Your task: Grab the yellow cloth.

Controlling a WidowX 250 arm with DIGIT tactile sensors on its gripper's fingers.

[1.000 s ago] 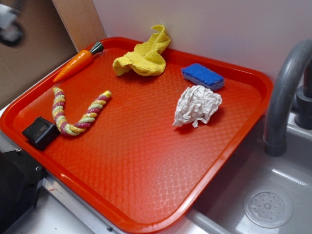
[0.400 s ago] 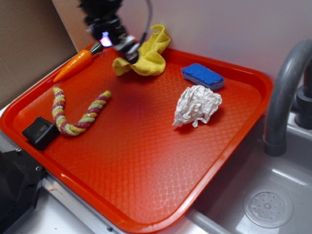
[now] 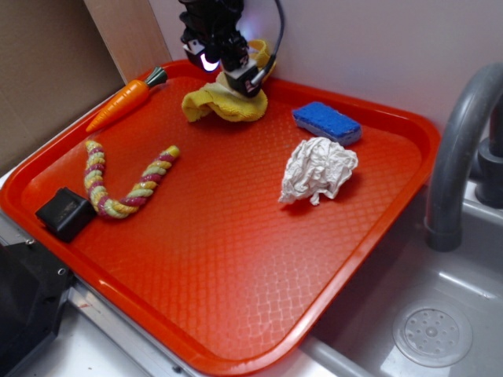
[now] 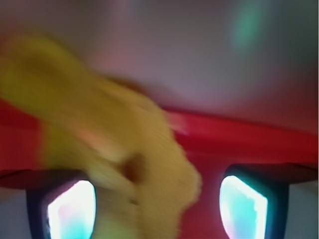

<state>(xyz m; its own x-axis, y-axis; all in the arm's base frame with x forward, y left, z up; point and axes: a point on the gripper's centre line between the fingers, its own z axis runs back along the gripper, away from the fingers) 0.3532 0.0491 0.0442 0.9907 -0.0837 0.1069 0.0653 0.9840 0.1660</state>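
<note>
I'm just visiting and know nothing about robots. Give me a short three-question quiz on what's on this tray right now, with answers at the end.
1. True or false: the gripper is over the yellow cloth.
2. Which item lies nearest the white wad of paper? A) toy carrot B) blue sponge C) braided rope
3. Fill in: the black block sits at the ____ end of the rope, near the red tray's rim.

Key
1. True; the wrist view shows the cloth between its two fingers.
2. B
3. Lower left
</note>
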